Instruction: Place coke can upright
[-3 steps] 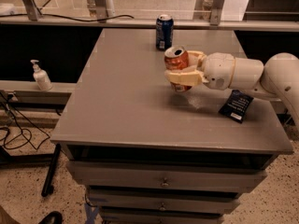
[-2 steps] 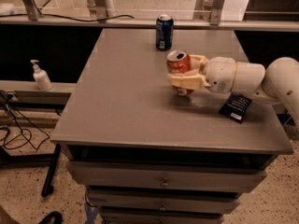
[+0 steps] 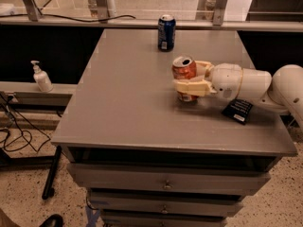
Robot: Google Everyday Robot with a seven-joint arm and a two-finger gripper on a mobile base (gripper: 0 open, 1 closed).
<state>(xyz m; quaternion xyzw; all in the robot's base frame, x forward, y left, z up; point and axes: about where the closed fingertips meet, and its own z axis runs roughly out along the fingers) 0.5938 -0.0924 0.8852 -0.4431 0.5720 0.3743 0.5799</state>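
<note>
The gripper [image 3: 188,76] reaches from the right, fingers [image 3: 191,86] opening on either side of the coke can [image 3: 182,71], its long axis near vertical over the surface [image 3: 128,108].

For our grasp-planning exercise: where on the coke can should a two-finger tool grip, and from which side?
Mid-body, sideways from the picture's right, where the tool is now over the table: the coke can stands about upright, so its round wall gives two opposite faces.

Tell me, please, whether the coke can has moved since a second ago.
Yes. The coke can, in the gripper, shifted slightly right and nearer, away from the fixed blue can.
</note>
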